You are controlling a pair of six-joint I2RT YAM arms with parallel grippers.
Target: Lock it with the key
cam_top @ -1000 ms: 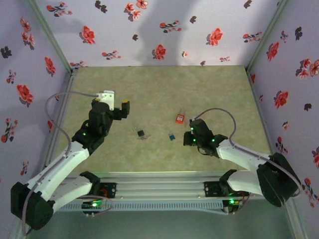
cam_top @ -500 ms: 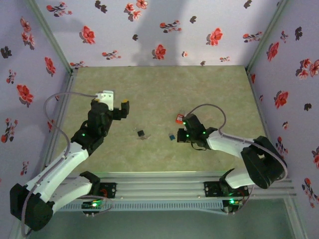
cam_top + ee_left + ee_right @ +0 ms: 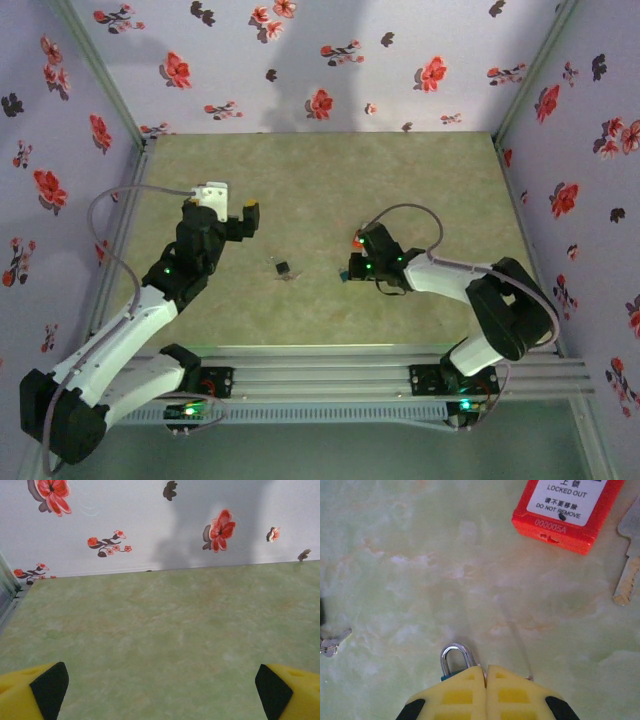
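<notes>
Right of the bench's [image 3: 320, 170] middle, the right claw [image 3: 486, 675] sits low over the surface with its yellow fingers pressed flat together, and nothing shows between the pads. A small blue padlock [image 3: 456, 646] lies at the tip of its left finger. The silver shackle pokes out beyond the finger and most of the blue body is hidden under it, so whether the claw touches the lock cannot be told. Farther off and to the right lies a red padlock [image 3: 565, 505] with a white label reading "LOCKED OUT" and "DO NOT REMOVE". A key [image 3: 629, 555] lies just beside it at the right edge of the wrist view. To the left, well apart from the blue padlock, a black padlock with silver keys beside it rests on the bench between the two arms. On the left side, the left claw [image 3: 161, 682] is spread fully wide and holds nothing, facing bare green bench and the flowered far wall.
</notes>
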